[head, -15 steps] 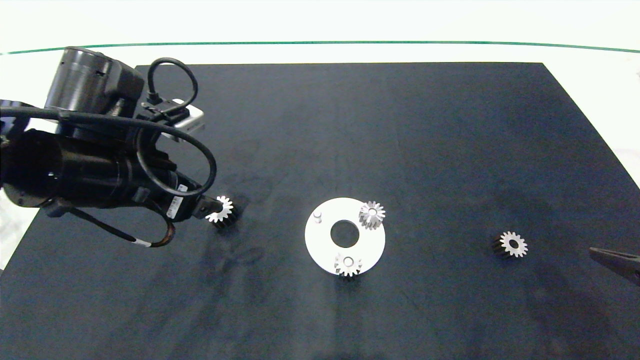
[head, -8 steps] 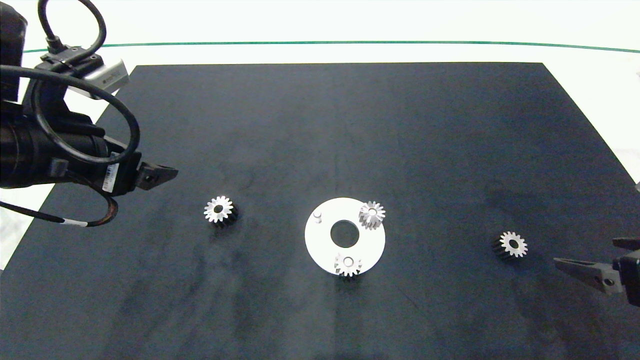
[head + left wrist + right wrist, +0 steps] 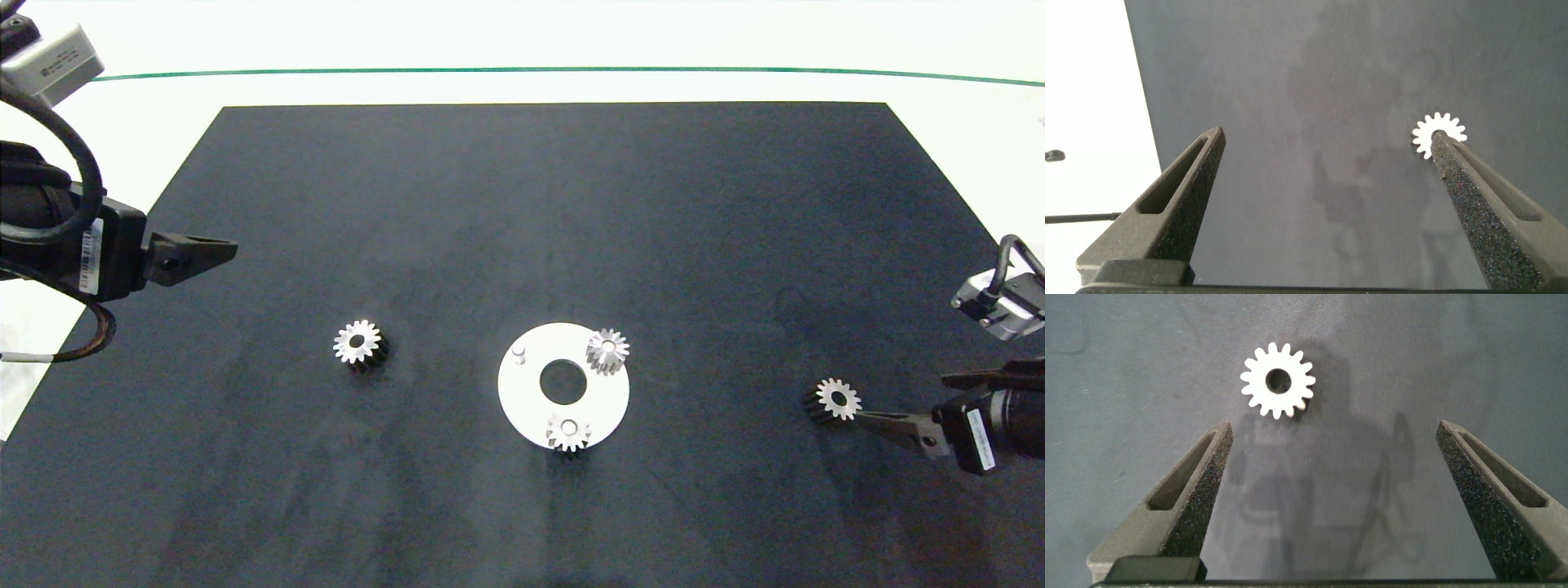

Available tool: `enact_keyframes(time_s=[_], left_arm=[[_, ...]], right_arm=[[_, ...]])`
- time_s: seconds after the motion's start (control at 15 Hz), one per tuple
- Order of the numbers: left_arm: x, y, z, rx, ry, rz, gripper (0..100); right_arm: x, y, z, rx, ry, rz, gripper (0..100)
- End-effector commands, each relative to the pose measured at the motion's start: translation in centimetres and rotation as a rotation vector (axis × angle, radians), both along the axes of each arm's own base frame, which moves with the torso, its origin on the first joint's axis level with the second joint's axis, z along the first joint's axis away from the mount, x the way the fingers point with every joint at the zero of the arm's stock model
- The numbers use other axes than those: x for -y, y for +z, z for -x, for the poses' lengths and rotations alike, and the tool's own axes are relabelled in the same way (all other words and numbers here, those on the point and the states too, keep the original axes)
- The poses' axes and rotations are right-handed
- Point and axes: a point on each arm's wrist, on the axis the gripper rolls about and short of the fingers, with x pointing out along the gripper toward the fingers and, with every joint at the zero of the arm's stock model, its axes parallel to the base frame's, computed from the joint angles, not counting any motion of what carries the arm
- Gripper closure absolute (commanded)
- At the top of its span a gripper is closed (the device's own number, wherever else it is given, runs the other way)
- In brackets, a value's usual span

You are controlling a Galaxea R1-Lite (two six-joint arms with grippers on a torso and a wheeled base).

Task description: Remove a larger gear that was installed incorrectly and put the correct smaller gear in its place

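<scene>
Reaching in from the desk's right edge, the right claw is spread wide and empty, its fingertips just short of the smaller gear on the black mat. The left claw, equally wide and empty, hangs over the mat's left edge, well apart from the larger gear. Between them lies the white disc, carrying two gears near its rim, with open mat all around it.

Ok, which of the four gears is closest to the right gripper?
The lone gear on the dark mat, right of the white disc. The open right gripper sits just beside it; the other three lie much farther left.
</scene>
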Motion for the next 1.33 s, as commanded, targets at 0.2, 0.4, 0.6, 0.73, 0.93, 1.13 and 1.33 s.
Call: enact_keyframes(time_s=[0.2, 0.4, 0.6, 0.73, 0.93, 1.13, 1.33], left_arm=[[-0.5, 0.4, 0.8, 0.021, 0.019, 0.003, 0], [-0.6, 0.4, 0.9, 0.024, 0.021, 0.004, 0], [-0.6, 0.5, 1.3, 0.030, 0.019, 0.004, 0], [-0.7, 0.3, 1.5, 0.029, 0.021, 0.005, 0], [-0.7, 0.4, 1.6, 0.033, 0.020, 0.005, 0], [-0.7, 0.4, 1.7, 0.032, 0.019, 0.005, 0], [-0.8, 0.0, 1.9, 0.024, 0.019, 0.003, 0]], right_arm=[[-0.7, -1.8, -2.2, -0.069, 0.044, 0.015, 0], [-1.2, -2.1, -2.8, -0.063, 0.066, 0.014, 0], [-1.4, -2.5, -3.7, -0.055, 0.069, 0.019, 0], [-1.7, -2.9, -4.0, -0.065, 0.077, 0.023, 0], [-1.9, -3.0, -4.3, -0.057, 0.086, 0.021, 6], [-2.0, -3.1, -4.6, -0.050, 0.084, 0.021, 12], [-2.0, -3.1, -4.6, -0.048, 0.085, 0.020, 18]])
